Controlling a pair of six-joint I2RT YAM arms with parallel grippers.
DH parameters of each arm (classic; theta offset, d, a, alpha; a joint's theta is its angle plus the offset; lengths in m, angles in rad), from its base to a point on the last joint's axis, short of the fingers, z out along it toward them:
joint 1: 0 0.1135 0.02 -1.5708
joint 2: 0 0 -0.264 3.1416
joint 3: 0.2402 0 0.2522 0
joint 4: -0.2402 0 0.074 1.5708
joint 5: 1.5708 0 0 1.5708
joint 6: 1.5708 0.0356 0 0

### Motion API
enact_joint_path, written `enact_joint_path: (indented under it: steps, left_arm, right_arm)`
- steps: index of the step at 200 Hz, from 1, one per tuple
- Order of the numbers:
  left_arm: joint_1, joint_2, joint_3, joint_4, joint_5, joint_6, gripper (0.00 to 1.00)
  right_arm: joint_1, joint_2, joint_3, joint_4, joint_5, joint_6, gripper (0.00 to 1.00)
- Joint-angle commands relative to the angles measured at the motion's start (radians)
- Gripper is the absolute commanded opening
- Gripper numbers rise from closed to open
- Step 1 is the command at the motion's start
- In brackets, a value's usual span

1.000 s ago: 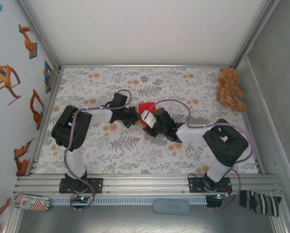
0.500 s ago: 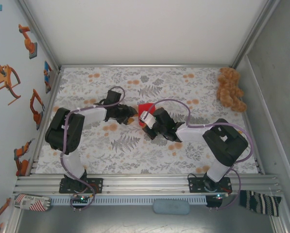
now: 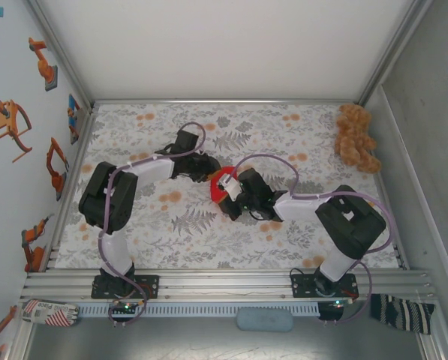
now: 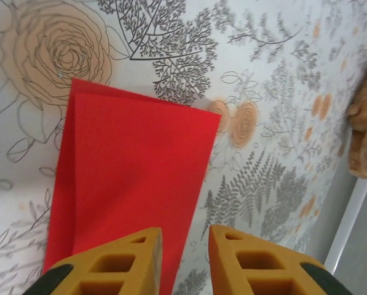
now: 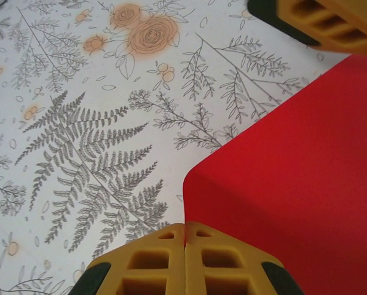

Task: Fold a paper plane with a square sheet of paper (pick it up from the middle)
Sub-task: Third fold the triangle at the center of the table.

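While the right end effector has clamped shut on the square sheet of paper near the middle of the table, we see the left end effector back at it, slightly parted and empty; another fold looks imminent.
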Motion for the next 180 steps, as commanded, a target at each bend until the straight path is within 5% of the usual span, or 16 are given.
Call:
enact_joint_path:
  steps: [1, 77, 180]
  left_arm:
    - [-0.003, 0.051, 0.038, -0.043, 0.001, 0.032, 0.23]
    - [-0.021, 0.154, 0.113, -0.175, -0.039, 0.101, 0.20]
    - [-0.021, 0.187, 0.132, -0.210, -0.047, 0.133, 0.19]
  right_arm:
    - [-0.006, -0.018, -0.025, 0.052, -0.051, 0.067, 0.00]
    - [-0.019, 0.005, -0.019, 0.054, -0.009, 0.121, 0.00]
    - [-0.048, 0.060, 0.052, -0.069, 0.226, 0.259, 0.00]
